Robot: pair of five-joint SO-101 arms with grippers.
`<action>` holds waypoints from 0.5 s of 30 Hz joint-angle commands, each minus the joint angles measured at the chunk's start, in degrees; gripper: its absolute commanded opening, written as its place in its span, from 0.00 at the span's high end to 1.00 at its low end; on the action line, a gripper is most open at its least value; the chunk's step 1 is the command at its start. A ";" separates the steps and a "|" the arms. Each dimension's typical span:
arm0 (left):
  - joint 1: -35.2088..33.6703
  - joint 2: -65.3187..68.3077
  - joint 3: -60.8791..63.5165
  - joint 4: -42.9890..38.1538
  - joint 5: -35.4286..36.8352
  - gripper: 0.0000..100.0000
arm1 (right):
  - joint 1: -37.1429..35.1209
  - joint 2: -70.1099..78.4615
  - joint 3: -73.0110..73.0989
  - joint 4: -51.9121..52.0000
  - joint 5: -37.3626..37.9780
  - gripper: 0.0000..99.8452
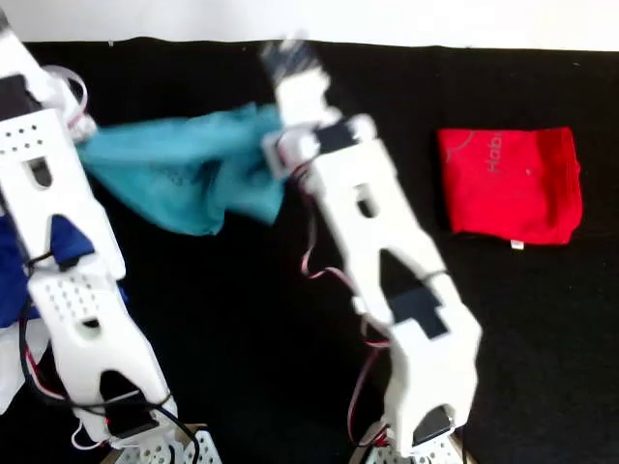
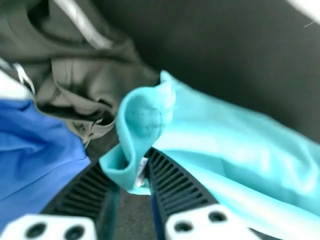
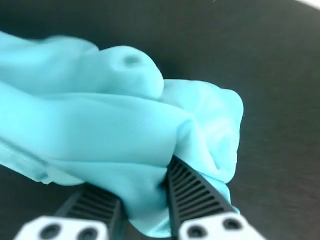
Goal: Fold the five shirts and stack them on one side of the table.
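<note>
A teal shirt [image 1: 189, 174] hangs stretched between my two arms above the black table [image 1: 242, 319]. My left gripper [image 2: 131, 172] is shut on one bunched corner of the teal shirt [image 2: 210, 135] at the far left. My right gripper [image 3: 142, 192] is shut on the other end of the teal shirt [image 3: 115, 130] near the table's middle back. A folded red shirt [image 1: 510, 184] lies flat at the back right. A blue shirt [image 2: 35, 155] and a dark grey shirt [image 2: 75, 65] lie crumpled below the left gripper.
The blue shirt [image 1: 14, 271] pokes out behind the left arm at the table's left edge. The table's far edge meets a white wall [image 1: 387, 19]. Bare black cloth spans the front middle between the arms.
</note>
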 commanded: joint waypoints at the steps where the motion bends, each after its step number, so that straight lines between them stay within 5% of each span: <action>1: 1.54 -14.20 2.42 0.35 0.09 0.99 | 3.47 -8.66 -8.75 8.92 0.00 0.99; 15: 14.29 -62.81 46.20 0.18 0.09 0.99 | 2.51 -28.44 -13.67 35.91 9.76 0.99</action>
